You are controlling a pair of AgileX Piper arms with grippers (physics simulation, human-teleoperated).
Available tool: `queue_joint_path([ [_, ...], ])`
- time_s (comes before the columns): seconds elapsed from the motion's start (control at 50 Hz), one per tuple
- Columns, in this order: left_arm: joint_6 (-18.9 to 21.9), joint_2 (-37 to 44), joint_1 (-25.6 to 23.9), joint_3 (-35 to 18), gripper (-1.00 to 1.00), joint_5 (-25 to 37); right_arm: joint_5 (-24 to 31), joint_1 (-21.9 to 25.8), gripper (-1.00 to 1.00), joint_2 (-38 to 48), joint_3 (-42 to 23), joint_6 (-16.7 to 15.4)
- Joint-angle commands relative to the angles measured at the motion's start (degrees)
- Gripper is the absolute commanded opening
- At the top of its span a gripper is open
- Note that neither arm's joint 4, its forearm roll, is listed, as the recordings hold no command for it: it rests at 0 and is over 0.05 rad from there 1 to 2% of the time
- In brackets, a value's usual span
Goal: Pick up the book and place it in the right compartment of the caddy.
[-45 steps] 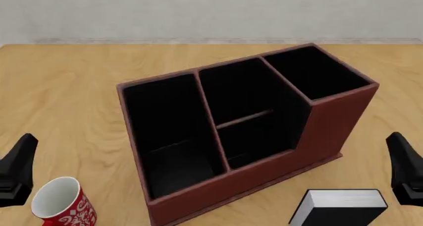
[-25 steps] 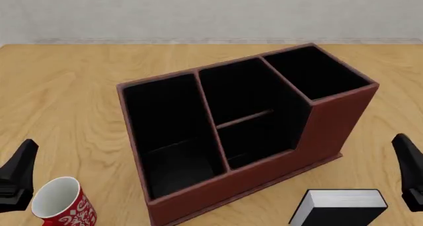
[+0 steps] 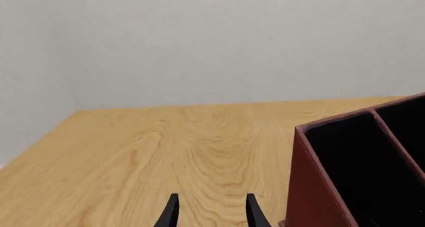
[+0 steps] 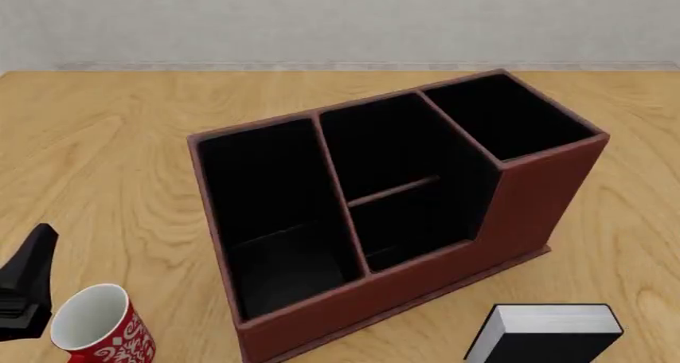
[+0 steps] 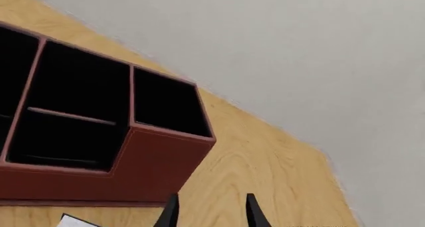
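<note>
On the wooden table (image 4: 107, 140) the book (image 4: 552, 333) is seen standing upright just in front of the caddy (image 4: 531, 196), below its right compartment (image 4: 508, 118), untouched, so the right gripper (image 5: 208, 212), fingers parted and empty, is best lowered squarely over it.

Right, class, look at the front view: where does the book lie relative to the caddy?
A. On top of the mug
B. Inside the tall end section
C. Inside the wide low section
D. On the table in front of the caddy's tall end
D: the book stands upright on the table near the picture's bottom edge, in front of the caddy, whose sections all show empty black interiors.
</note>
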Motion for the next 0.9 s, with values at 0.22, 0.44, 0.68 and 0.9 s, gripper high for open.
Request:
queue_joint_path([
  [0.22, 1.57, -0.02, 0.54, 0.12, 1.00, -0.53, 17.51, 1.44, 1.00, 2.66, -10.34, -13.62],
  [0.44, 2.66, -0.03, 0.92, 0.12, 1.00, -1.15, 24.66, 0.86, 1.00, 4.56, -15.35, -20.01],
  [0.68, 2.84, -0.01, 0.83, 0.13, 1.00, -1.37, 30.64, 0.41, 1.00, 8.75, -21.17, -25.57],
  [0.9, 3.39, -0.05, 0.72, 0.16, 1.00, -1.68, 36.34, 1.34, 1.00, 15.50, -27.59, -29.87],
])
